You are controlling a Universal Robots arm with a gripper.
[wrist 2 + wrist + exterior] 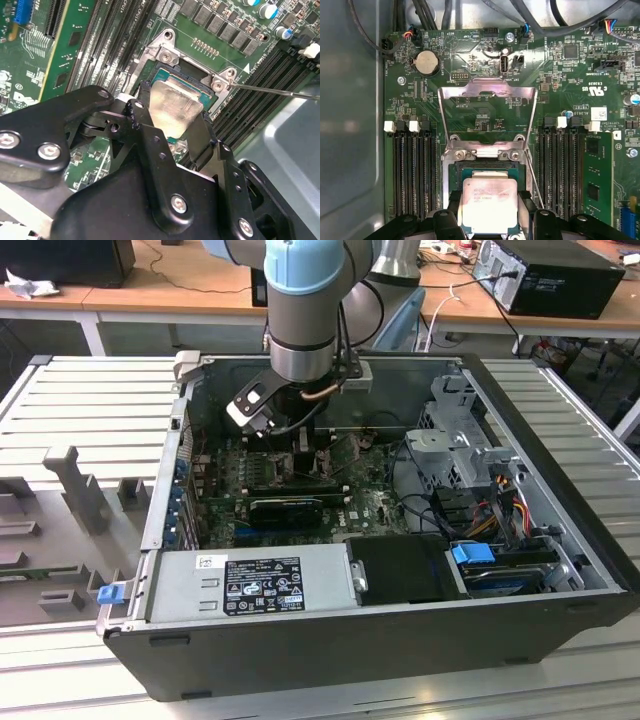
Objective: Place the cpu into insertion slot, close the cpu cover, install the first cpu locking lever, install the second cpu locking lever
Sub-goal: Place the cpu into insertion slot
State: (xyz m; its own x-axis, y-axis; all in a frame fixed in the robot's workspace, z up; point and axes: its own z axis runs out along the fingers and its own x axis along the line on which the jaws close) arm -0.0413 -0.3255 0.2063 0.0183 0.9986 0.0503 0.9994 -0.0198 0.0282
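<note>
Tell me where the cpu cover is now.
In the first wrist view the cpu cover is swung open, hinged at the edge of the insertion slot, where the gripper holds the cpu.

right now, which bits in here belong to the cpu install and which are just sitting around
For the job:
- gripper, shut on the cpu
- insertion slot
- cpu cover, standing open
- locking lever, a thin rod beside the slot

Just there:
- coin battery
- memory slots
- power supply
- drive cage
</note>
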